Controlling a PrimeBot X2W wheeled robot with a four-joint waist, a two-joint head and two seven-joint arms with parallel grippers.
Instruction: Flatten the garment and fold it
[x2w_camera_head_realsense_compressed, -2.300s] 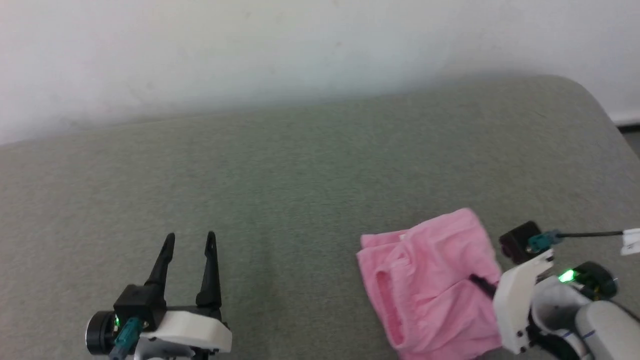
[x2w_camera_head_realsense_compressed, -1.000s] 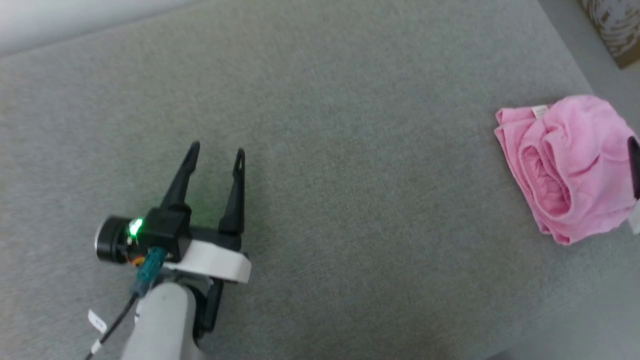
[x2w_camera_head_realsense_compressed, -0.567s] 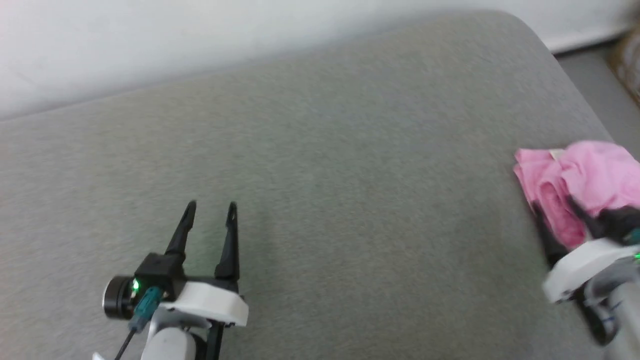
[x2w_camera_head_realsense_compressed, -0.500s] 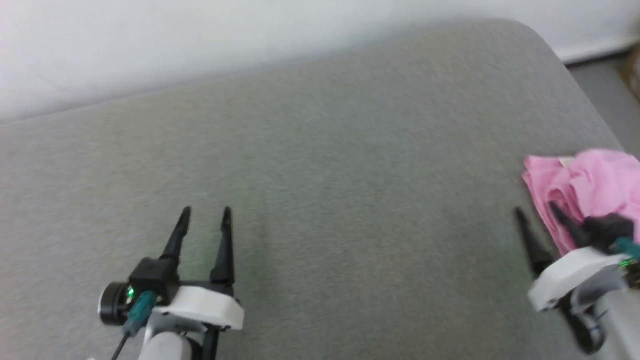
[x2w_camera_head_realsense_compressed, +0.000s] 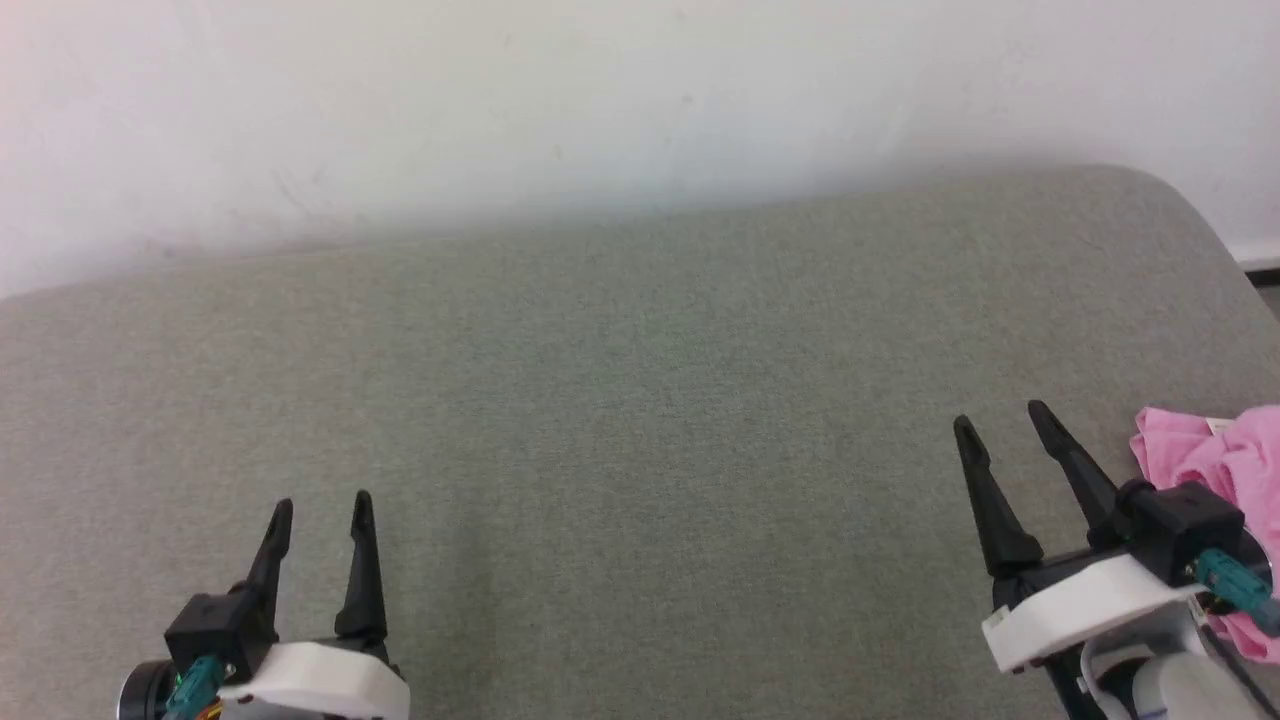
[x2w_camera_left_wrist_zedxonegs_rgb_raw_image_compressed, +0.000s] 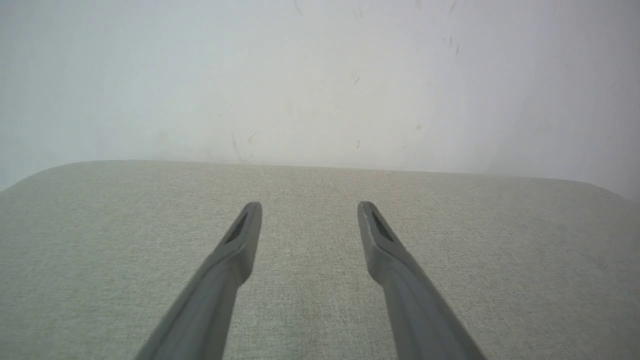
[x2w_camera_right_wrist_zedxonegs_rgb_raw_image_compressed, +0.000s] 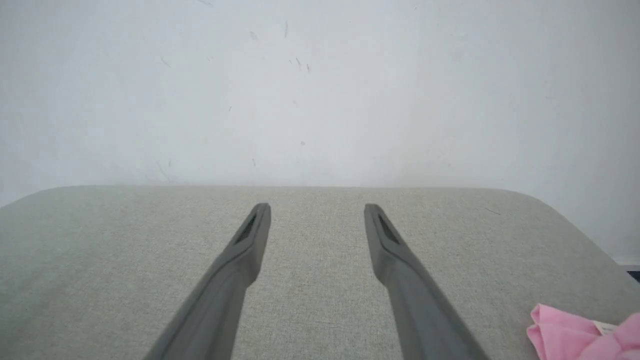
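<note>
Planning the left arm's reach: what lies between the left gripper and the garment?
In the head view, from the left gripper runs bare grey cushion, then the open right gripper, close beside the garment.

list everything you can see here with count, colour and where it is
garment: one, light pink, bunched up at the right edge of the padded surface, just right of the right gripper
label: one, white, on the garment's upper edge
padded surface: one, grey-green fabric with rounded corners, under everything
wall: one, white with faint scuffs, behind the surface
left gripper: one, dark fingers on a white mount, lower left, open over bare fabric
right gripper: one, dark fingers on a white mount, lower right, open with nothing between its fingers
</note>
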